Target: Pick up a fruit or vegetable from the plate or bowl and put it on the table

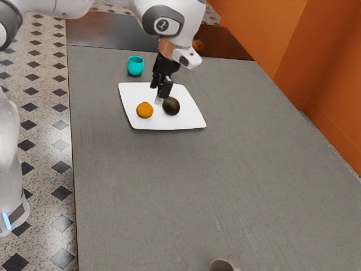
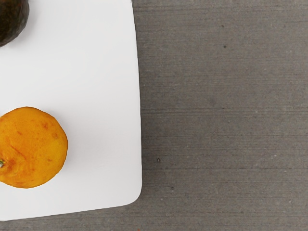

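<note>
A square white plate is carried by the grey table. A round orange citrus fruit is set near a rounded plate corner; a dark oval fruit is set nearer the plate's middle. Above the plate, the black two-finger gripper is held; whether it is released or clenched cannot be told. A round turquoise cup is placed beyond the plate's far edge.

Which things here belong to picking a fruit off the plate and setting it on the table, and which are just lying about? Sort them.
Part of the job:
- orange
- avocado
- white plate
- table

Just lying about:
- teal cup
- round thing, cut off, hard to name
</note>
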### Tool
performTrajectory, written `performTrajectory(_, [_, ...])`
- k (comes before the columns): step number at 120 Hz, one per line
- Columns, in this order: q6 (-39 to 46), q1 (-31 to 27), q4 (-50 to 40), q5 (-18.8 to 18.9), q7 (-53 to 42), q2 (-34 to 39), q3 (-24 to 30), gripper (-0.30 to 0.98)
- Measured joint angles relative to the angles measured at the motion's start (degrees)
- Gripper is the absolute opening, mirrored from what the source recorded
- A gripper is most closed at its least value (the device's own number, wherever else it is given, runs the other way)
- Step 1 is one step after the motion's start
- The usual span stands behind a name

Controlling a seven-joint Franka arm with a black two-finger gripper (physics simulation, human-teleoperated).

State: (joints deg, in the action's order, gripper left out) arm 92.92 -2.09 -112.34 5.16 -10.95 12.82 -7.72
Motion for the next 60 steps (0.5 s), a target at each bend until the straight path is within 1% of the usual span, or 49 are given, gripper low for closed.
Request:
performTrajectory(6, [3.2,-2.6,-0.3,-0.2,-1.2,-1.2,0.0,0.69])
performTrajectory(17, [7.4,-6.2,2.3,-1.3,-3.5,-6.6,0.0,0.69])
performTrajectory(30, [10.4,-9.1,2.5,-2.6,-6.0,-8.6,0.0,0.69])
performTrajectory(35, [11.2,-9.9,1.4,-3.5,-6.9,-9.0,0.0,0.69])
performTrajectory(46, [12.5,-10.7,-2.8,-4.7,-8.3,-7.9,0.0,0.69])
performTrajectory(54, [13.1,-12.2,-6.9,-5.2,-9.1,-4.0,0.0,0.69])
performTrajectory(60, [13.5,-13.3,-8.5,-5.4,-9.7,-2.6,-0.1,0.69])
